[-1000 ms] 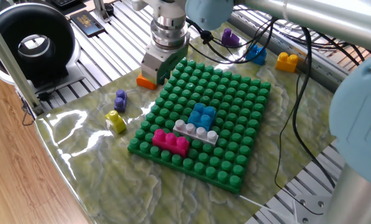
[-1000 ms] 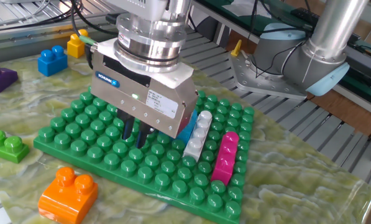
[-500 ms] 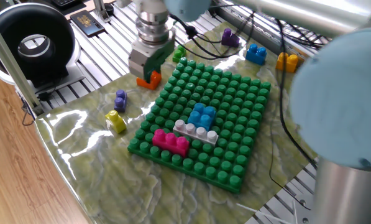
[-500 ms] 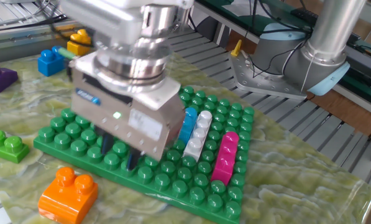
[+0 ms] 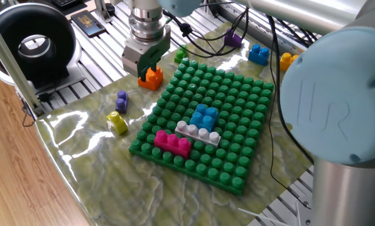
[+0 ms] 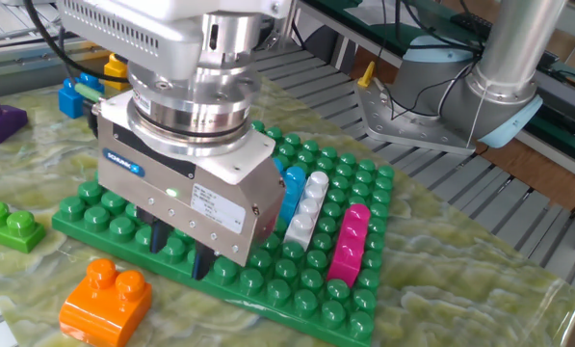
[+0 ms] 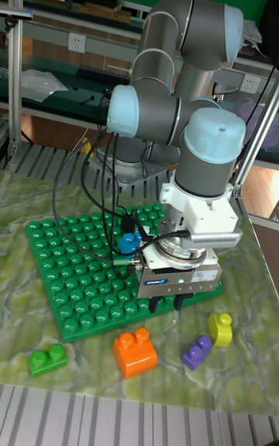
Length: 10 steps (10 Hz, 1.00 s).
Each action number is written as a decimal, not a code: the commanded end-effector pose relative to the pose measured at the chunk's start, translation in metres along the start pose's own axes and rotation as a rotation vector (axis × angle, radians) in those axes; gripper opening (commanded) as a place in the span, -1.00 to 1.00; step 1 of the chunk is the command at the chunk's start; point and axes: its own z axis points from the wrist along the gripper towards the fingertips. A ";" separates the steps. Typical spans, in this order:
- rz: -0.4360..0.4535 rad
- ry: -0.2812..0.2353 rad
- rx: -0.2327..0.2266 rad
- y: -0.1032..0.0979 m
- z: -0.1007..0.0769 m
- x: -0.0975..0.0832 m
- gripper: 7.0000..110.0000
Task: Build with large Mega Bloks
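Your tall view shows the purple brick (image 7: 197, 351); the other fixed views show one too. Gripper (image 6: 178, 253) hangs vertical, fingers apart, empty, by the orange brick (image 6: 105, 297).

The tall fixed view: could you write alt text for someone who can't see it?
A grey and light-blue robot arm holds its gripper, dark fingers pointing down, over the front edge of a big square green studded baseplate. On the marbled green mat in front lie green, orange, purple and yellow chunky plastic bricks.

In the tall fixed view, the claw (image 7: 166, 304) body hides the magenta and white bricks. In one fixed view, the yellow brick (image 5: 288, 60) sits half behind the arm. The fingers are parted.
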 end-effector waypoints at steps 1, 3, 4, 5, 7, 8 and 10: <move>0.054 -0.032 -0.038 0.010 -0.004 -0.009 -0.28; -0.002 -0.061 -0.041 0.011 -0.004 -0.016 -0.28; -0.068 -0.075 -0.021 0.006 -0.004 -0.020 0.15; -0.080 -0.061 0.027 -0.006 -0.004 -0.017 0.15; -0.106 -0.042 0.062 -0.014 -0.004 -0.012 0.15; -0.119 -0.037 0.075 -0.025 -0.002 -0.013 0.15; -0.145 -0.046 0.079 -0.042 0.010 -0.021 0.15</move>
